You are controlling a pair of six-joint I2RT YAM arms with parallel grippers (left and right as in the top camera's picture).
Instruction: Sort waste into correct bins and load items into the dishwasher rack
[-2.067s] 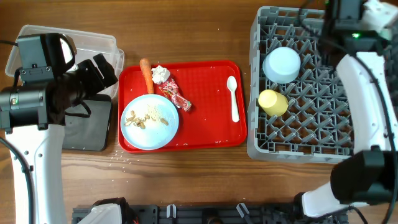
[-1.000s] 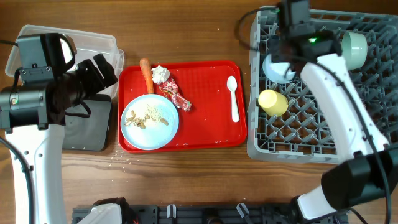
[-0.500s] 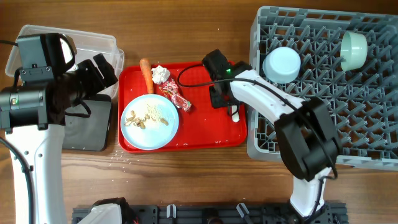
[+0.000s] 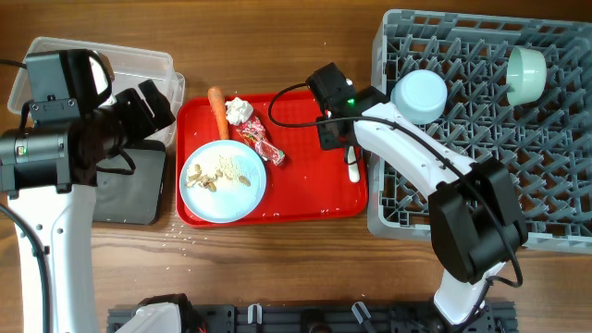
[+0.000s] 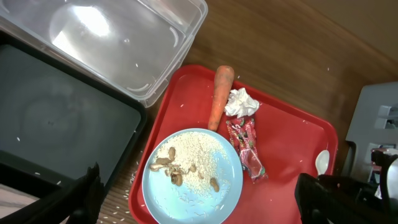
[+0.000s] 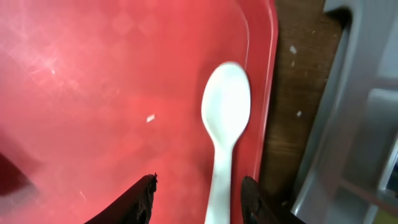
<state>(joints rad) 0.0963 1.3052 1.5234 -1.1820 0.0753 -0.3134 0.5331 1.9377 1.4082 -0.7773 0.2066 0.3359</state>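
Centrally, the white spoon (image 6: pixel 225 118) on the red tray (image 6: pixel 93 93) is straddled by the right gripper (image 6: pixel 198 190) (jaws parted).

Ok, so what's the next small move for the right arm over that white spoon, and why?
Probably lower and close on the spoon. In the right wrist view the right gripper is open, its fingers either side of the handle, and the spoon lies flat on the red tray, not yet gripped.
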